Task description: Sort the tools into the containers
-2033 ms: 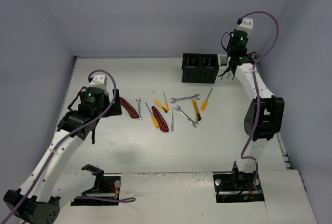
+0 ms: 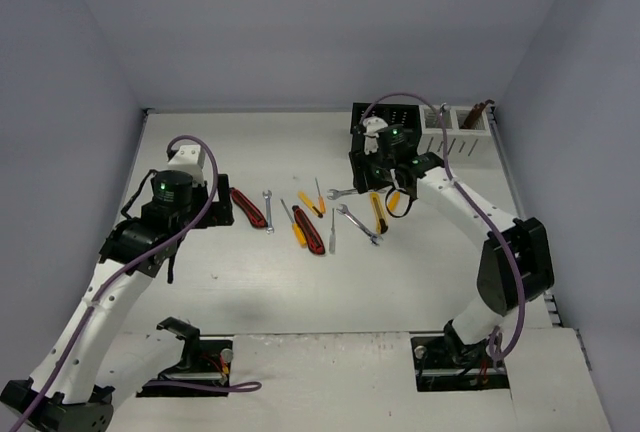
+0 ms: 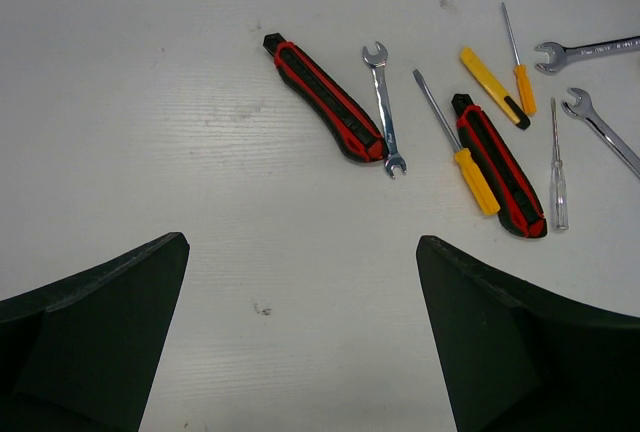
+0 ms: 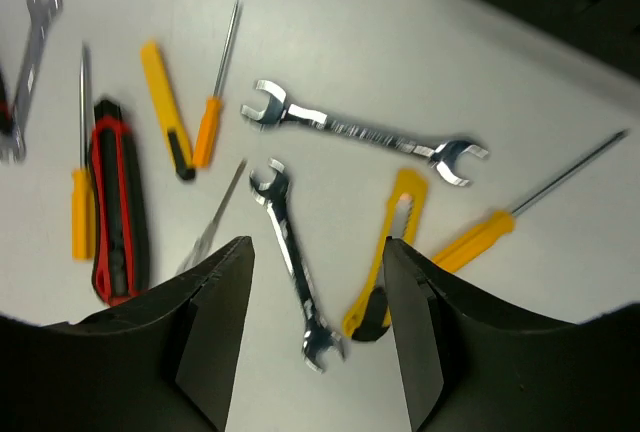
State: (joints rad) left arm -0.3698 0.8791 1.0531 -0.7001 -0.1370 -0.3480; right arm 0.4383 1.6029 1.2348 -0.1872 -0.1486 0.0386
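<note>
Currently 3 wrenches (image 4: pixel 360 137), 3 orange screwdrvrs (image 4: pixel 206 132), 4 knives (image 3: pixel 325 102).

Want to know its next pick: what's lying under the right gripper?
A small silver wrench lies flat under the open right gripper, a yellow utility knife just beside it. A thin screwdriver shaft runs behind one finger, its handle hidden.

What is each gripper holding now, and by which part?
Nothing is held. The left gripper and the right gripper are both open and empty.
</note>
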